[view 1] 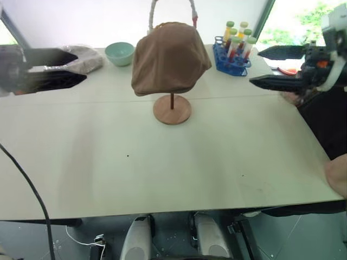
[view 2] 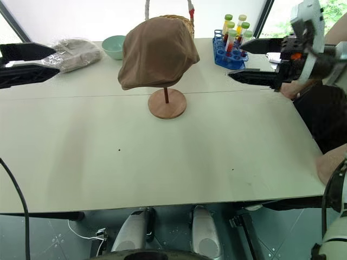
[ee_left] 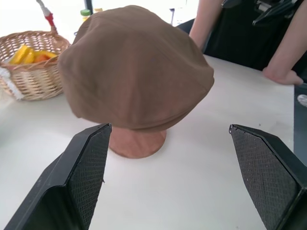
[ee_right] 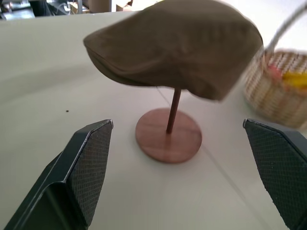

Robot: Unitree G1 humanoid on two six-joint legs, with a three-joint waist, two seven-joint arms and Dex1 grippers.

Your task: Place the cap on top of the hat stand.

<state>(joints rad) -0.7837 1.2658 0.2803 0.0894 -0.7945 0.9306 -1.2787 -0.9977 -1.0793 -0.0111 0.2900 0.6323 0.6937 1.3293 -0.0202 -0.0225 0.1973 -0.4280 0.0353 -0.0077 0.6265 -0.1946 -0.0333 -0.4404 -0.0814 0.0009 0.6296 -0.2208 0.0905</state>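
cap: sits draped on the stand, top disc hidden under it; we read it as placed, hanging a bit lower toward 7 o'clock
stand: upright mid-table, round base flat on the table, rod showing below the cap
left gripper: at 9 o'clock of the cap, well apart, jaws wide, holding nothing
right gripper: at 3 o'clock of the cap, well apart, jaws wide, nothing between them
step: we judge this the retreat after release; the job looks nearly done
how to do well: we'd pull both arms straight out sideways, level, so no finger snags the fabric or nudges the rod
risk: cap is floppy and off-centre, a bump at the stand could slide it off toward 7 o'clock
clutter: basket at 12 o'clock behind the cap, tube rack at 2 o'clock near the right gripper, bowl at 10 o'clock; we'd keep the right arm above the rack
person: a hand rests on the table edge at 4 o'clock; stay clear of it
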